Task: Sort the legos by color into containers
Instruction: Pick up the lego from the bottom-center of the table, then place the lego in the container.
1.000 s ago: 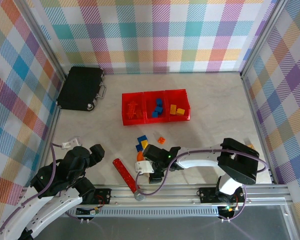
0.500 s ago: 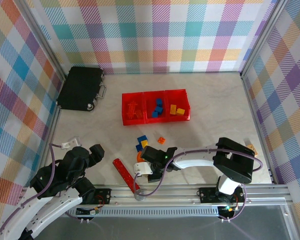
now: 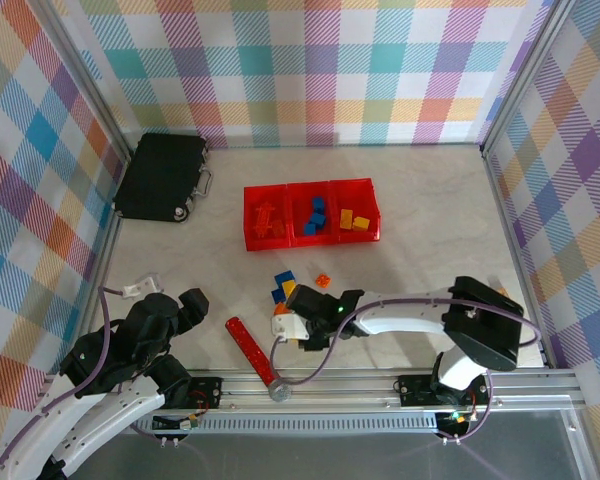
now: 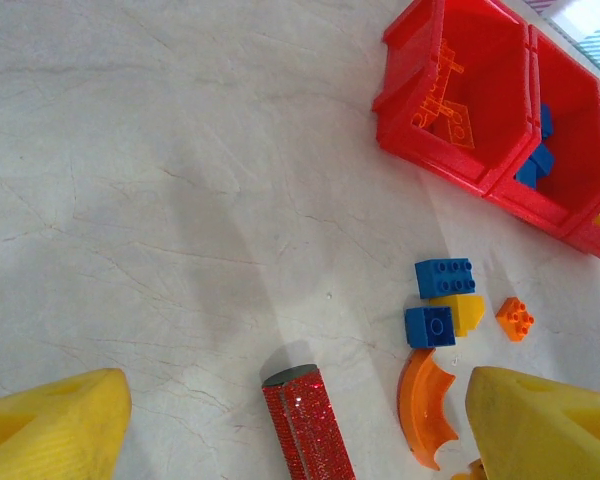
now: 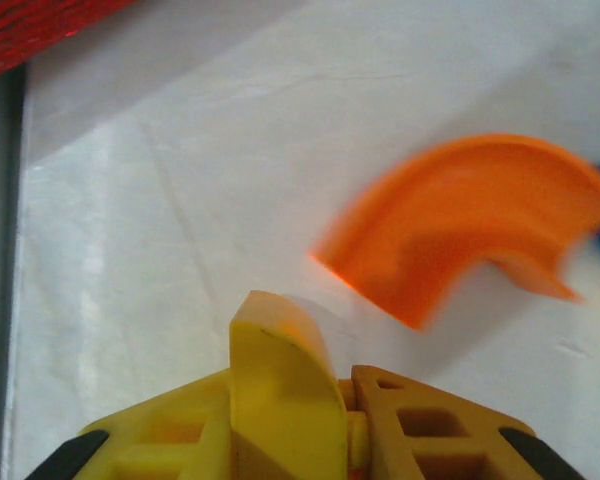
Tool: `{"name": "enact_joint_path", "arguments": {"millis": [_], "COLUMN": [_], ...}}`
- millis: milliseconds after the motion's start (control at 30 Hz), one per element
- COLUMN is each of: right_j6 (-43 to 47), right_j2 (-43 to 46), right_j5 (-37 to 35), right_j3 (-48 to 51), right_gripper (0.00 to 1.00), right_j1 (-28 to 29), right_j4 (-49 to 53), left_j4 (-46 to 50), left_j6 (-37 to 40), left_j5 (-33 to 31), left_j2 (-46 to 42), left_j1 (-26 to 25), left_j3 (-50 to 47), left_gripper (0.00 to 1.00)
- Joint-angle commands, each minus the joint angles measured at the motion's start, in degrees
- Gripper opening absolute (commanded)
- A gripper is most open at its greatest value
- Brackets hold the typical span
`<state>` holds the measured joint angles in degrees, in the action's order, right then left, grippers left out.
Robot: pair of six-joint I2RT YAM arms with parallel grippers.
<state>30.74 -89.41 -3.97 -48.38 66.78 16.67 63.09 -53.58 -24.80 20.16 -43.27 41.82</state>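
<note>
One yellow curved lego (image 5: 280, 365) looks clenched in right claw (image 5: 292, 395), just right of red cylinder (image 3: 250, 350); left claw (image 4: 295, 405) released, left of it. Risk: shallow pinch could slip on lift, or claw clips orange arch (image 5: 470, 215) alongside, scattering loose legos (image 3: 283, 285) across bench (image 3: 430, 200).

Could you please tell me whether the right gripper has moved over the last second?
Yes. The right gripper has moved away from the aluminium rail at the near edge, travelling up alongside the red cylinder toward the loose bricks.
</note>
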Motion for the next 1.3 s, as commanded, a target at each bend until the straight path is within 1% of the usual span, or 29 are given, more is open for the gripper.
{"name": "enact_joint_path", "arguments": {"millis": [0,167,300,400,500,567,633,733,900,1000,1267], "right_j6": [-4.4,-6.5,-7.2,-7.7,-9.2,-11.0,-12.2,-14.3,-18.9,-20.7,-23.0], "right_j2": [5.5,11.5,11.5,9.2,4.9,0.7,-3.5,-8.9,-16.8,-19.4,-24.5], "right_j5": [-2.2,0.2,2.0,3.2,2.8,0.4,-1.0,-1.2,-2.0,-2.0,0.9], "right_j3": [-3.6,-9.6,-16.4,-20.6,-25.0,-28.5,-31.7,-35.3,-41.4,-42.6,-43.4], "right_gripper": [0.25,0.23,0.21,0.21,0.21,0.22,0.22,0.23,0.25,0.25,0.27], "right_j1": [-4.6,-14.4,-22.1,-26.8,-31.0,-33.4,-35.3,-37.9,-42.5,-44.0,-46.1], "right_j4": [3.3,5.1,7.0,7.4,8.5,10.4,12.0,12.2,13.8,13.8,12.7], "left_j4": [0.7,-1.0,-2.7,-6.3,-9.2,-10.6,-11.1,-11.8,-11.5,-11.9,-15.5], "left_j6": [0.2,1.8,3.8,7.8,10.4,12.6,13.1,14.0,14.7,14.8,14.8], "left_j5": [-1.2,-0.3,1.1,4.8,9.2,11.6,12.3,12.8,11.8,11.9,17.2], "left_j2": [-0.5,0.9,3.4,5.7,9.7,13.0,15.6,18.3,17.5,15.5,14.8], "left_j1": [-0.4,-0.3,-0.3,-0.4,-0.4,-0.4,-0.3,-0.4,-0.4,-0.4,-0.4], "left_j3": [-0.1,-0.7,-0.9,-1.2,-0.8,-0.4,0.0,0.1,-0.4,-1.1,-3.5], "left_gripper": [0.87,0.87,0.87,0.90,1.00,1.00,1.00,1.00,1.00,1.00,1.00]}}
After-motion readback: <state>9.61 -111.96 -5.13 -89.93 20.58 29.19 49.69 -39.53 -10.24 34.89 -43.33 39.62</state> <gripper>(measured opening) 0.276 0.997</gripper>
